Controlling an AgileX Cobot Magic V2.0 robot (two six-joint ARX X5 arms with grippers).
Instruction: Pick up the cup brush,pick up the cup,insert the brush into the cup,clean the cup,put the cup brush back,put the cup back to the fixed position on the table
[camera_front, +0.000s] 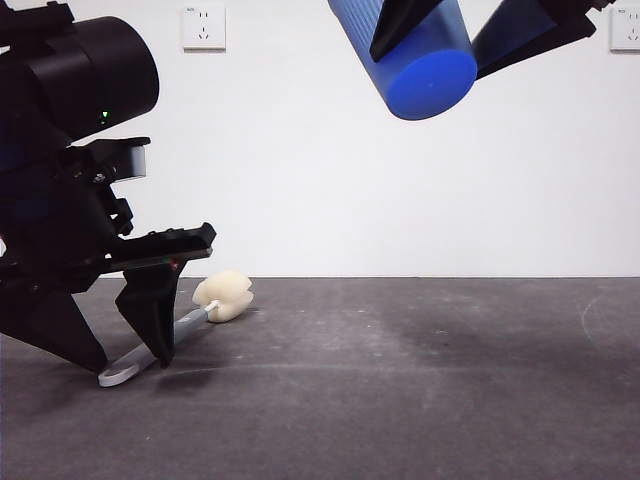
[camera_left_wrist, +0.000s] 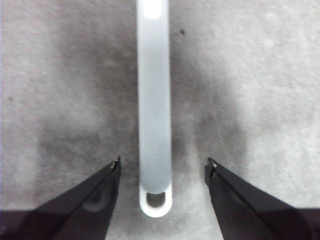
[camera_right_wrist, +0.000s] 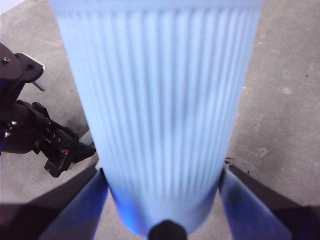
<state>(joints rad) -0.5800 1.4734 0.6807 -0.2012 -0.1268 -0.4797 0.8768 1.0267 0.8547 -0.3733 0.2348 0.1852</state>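
Down on the dark table (camera_front: 420, 400), the cup brush (camera_front: 190, 320) is lying flat, its cream sponge head (camera_front: 224, 295) pointing toward the back wall and its white looped end (camera_front: 118, 375) nearest the front camera. Straddling that handle, the left gripper (camera_left_wrist: 162, 167) is hanging low over the surface with its jaws spread wide, one on each side of the grey handle (camera_left_wrist: 154, 100) and neither one touching it in the left wrist view; the loop (camera_left_wrist: 155, 201) is sitting right between the tips. By the look of it, the jaws are centred on the slim handle so a straight squeeze would catch it squarely near the loop end. From the front, that arm is filling the left side, big and dark, its fingertip (camera_front: 160, 345) reaching down beside the handle. High above, the right gripper (camera_right_wrist: 165, 200) is clamping the blue cup (camera_front: 415, 55) well clear of the table, tilted so the smooth round base (camera_front: 432, 85) is facing the front camera. Through the right wrist camera, the ribbed wall (camera_right_wrist: 160, 100) is filling the frame, with both jaws pressing against it low on either side. Holding the cup aloft and angled like that is probably keeping it out of the way and ready to be set down on the table. Two wall sockets (camera_front: 203, 28) are showing behind.
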